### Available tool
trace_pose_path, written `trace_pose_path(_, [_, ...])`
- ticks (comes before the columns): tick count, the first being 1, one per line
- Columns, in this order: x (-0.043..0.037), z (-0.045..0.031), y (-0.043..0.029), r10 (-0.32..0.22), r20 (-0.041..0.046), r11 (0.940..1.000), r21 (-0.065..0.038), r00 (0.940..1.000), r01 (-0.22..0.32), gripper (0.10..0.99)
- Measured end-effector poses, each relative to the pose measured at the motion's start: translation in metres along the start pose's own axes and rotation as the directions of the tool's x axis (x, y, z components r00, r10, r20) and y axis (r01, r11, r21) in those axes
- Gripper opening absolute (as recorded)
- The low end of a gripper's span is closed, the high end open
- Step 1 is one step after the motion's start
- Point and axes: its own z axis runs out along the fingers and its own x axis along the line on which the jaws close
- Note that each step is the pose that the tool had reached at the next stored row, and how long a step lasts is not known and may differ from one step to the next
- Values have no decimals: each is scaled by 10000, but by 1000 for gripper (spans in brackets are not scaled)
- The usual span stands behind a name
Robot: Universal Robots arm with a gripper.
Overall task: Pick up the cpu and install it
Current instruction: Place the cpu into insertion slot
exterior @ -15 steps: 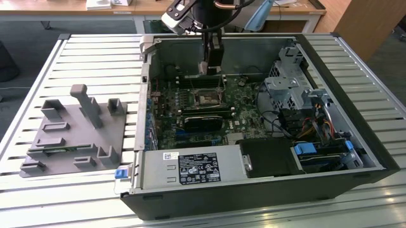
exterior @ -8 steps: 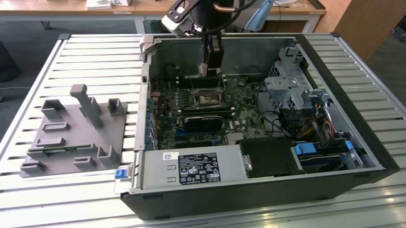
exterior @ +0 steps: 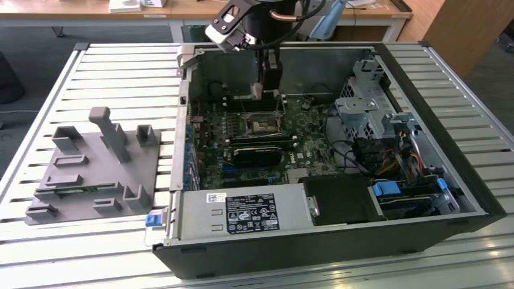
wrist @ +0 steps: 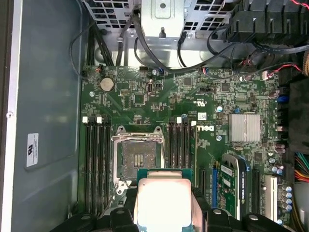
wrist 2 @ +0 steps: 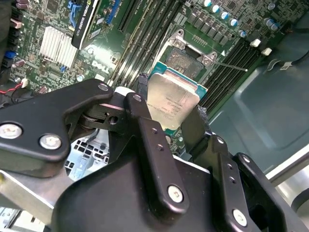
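My gripper [exterior: 268, 90] hangs inside the open computer case, above the motherboard [exterior: 297, 129]. It is shut on the cpu [wrist 2: 173, 99], a thin square chip with a silvery top and a green rim, gripped by two opposite edges between the black fingers [wrist 2: 145, 128]. In the first wrist view the cpu [wrist: 164, 200] hovers just beside the open black socket [wrist: 137, 157] with its metal frame, and above the board. In the second wrist view the socket [wrist 2: 186, 58] lies just beyond the chip. In the exterior view the socket [exterior: 263, 125] sits below the gripper.
Memory slots [wrist: 181, 142] flank the socket on both sides. A silver heatsink [wrist: 245, 128], an expansion card [exterior: 255, 155], cables and the drive cage [exterior: 365, 111] crowd the case. A grey parts fixture [exterior: 88, 174] lies on the slatted table at the exterior view's left.
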Motion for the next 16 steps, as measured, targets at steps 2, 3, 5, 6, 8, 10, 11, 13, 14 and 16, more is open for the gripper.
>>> trace_pose_path(2, [0, 15, -1, 0, 0, 10000, 0, 10000, 0, 525])
trace_pose_path(3, [0, 22, -1, 0, 0, 10000, 0, 10000, 0, 525])
trace_pose_path(5, [0, 34, -1, 0, -1, 10000, -1, 10000, 0, 525])
trace_pose_path(6, [0, 38, -1, 0, 0, 10000, 0, 10000, 0, 525])
trace_pose_path(8, [0, 44, -2, 0, 0, 10000, 0, 10000, 0, 525])
trace_pose_path(10, [0, 50, -2, 0, 0, 10000, -1, 10000, 0, 525])
trace_pose_path(11, [0, 55, -2, 0, -2, 10000, -1, 10000, 0, 525])
trace_pose_path(13, [0, 61, -3, 0, 0, 10000, 0, 10000, 0, 525])
trace_pose_path(14, [0, 64, -3, 0, 0, 10000, 0, 10000, 0, 525])
trace_pose_path(16, [0, 69, -3, 0, 0, 10000, 0, 10000, 0, 525])
